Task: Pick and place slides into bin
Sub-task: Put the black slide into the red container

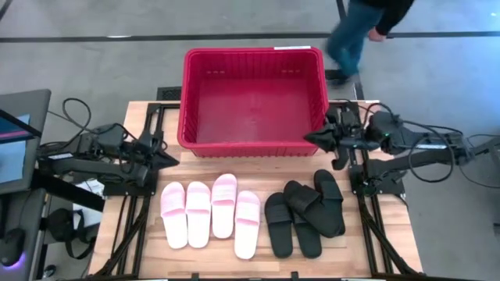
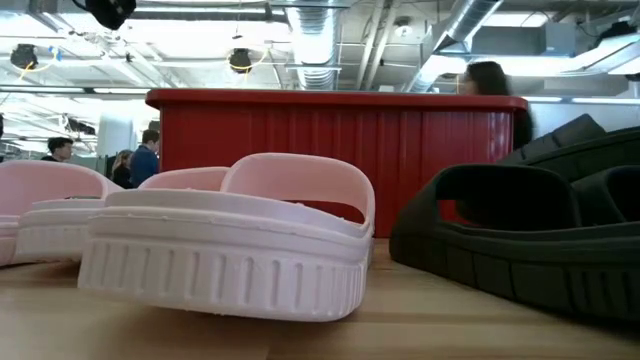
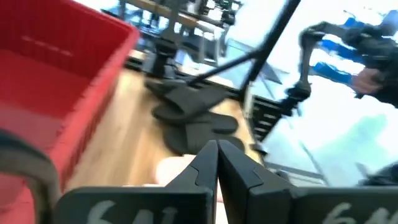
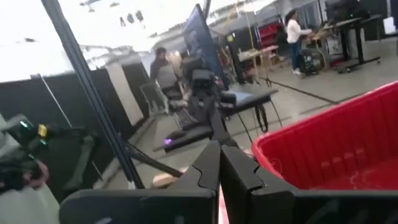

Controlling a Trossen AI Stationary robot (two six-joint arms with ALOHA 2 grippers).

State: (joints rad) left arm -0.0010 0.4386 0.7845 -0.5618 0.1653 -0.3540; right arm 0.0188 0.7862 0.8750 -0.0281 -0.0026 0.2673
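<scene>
1. In the high view, the red bin [image 1: 254,97] stands at the far edge of the wooden table [image 1: 258,261], and nothing lies inside it. Four pale pink slides [image 1: 211,211] lie side by side on the table in front of the bin, toward the left. Four black slides [image 1: 306,212] lie to the right of them, and some of these overlap. The left gripper [image 1: 173,161] rests near the bin's front left corner with its fingers pressed together and holds nothing. The right gripper [image 1: 309,138] is at the bin's front right corner, also clenched and without load. A person in jeans [image 1: 355,35] walks on the floor behind the table.

2. In the low view, a pink slide [image 2: 225,245] is nearest to the camera, a black slide [image 2: 520,235] is at the right, and the bin's wall [image 2: 340,140] rises behind both.

3. In the left wrist view, the closed fingers [image 3: 233,168] point toward the black slides [image 3: 189,115], with the bin [image 3: 56,81] beside.

4. In the right wrist view, the fingers [image 4: 239,174] meet at the tips next to the bin's rim [image 4: 323,121]. People [image 4: 163,70] stand far in the room.
</scene>
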